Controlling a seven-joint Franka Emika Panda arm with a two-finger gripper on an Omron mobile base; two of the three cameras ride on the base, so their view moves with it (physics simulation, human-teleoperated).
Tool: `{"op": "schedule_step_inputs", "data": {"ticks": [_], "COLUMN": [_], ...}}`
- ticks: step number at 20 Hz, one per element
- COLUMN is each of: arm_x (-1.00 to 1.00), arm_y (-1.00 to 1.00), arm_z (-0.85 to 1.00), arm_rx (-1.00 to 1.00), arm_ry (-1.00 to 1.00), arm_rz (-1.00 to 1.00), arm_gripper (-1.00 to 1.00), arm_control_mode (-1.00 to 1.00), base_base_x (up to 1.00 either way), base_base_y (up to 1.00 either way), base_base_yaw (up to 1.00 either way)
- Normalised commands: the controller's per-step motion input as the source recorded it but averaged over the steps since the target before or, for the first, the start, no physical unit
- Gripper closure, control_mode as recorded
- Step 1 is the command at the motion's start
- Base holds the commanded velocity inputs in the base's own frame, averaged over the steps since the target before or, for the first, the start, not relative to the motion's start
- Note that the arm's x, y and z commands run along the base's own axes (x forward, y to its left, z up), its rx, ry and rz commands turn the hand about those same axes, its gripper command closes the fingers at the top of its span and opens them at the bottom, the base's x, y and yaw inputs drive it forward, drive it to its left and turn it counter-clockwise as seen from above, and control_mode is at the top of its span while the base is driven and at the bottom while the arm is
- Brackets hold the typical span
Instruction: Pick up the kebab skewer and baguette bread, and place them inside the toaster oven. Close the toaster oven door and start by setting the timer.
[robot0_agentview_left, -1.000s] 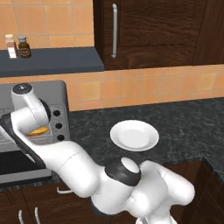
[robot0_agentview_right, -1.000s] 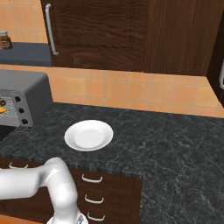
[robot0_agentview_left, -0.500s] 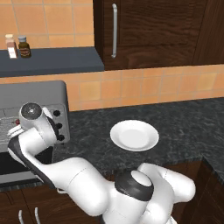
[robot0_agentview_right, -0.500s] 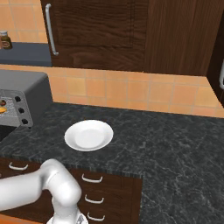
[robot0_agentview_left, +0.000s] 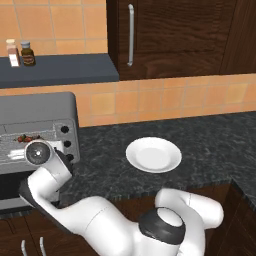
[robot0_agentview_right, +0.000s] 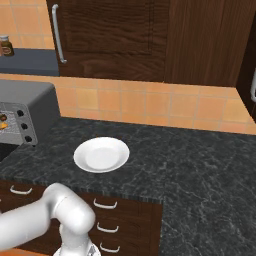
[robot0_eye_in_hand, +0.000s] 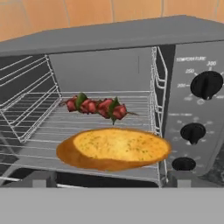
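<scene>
Baguette bread (robot0_eye_in_hand: 114, 148) before kebab skewer (robot0_eye_in_hand: 96, 106)

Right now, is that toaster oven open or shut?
Open. The hand view looks straight into the toaster oven, with the baguette bread and kebab skewer lying on its wire rack.

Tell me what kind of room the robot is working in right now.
A home-style kitchen, by the look of it: a dark speckled counter under wooden cabinets, a tiled orange backsplash, and a toaster oven holding a kebab skewer and baguette bread.
</scene>
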Motion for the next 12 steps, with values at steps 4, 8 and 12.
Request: {"op": "schedule_step_inputs", "data": {"ticks": [4,8,12], "arm_x": [-0.54,-0.1,0.03], "arm_y": [-0.04,-0.15,0.0], "arm_z": [0.0,-0.14,-0.13], "arm_rx": [0.03,0.01,0.0], "arm_ry": [0.02,0.0,-0.02], "arm_rz": [-0.08,0.0,-0.01], "arm_gripper": [-1.0,-1.0,-1.0], "arm_control_mode": [-1.0,-1.0,-1.0], "base_base_x": [0.0,0.0,0.0], "base_base_y": [0.0,0.0,0.0], "base_base_yaw": [0.0,0.0,0.0]}}
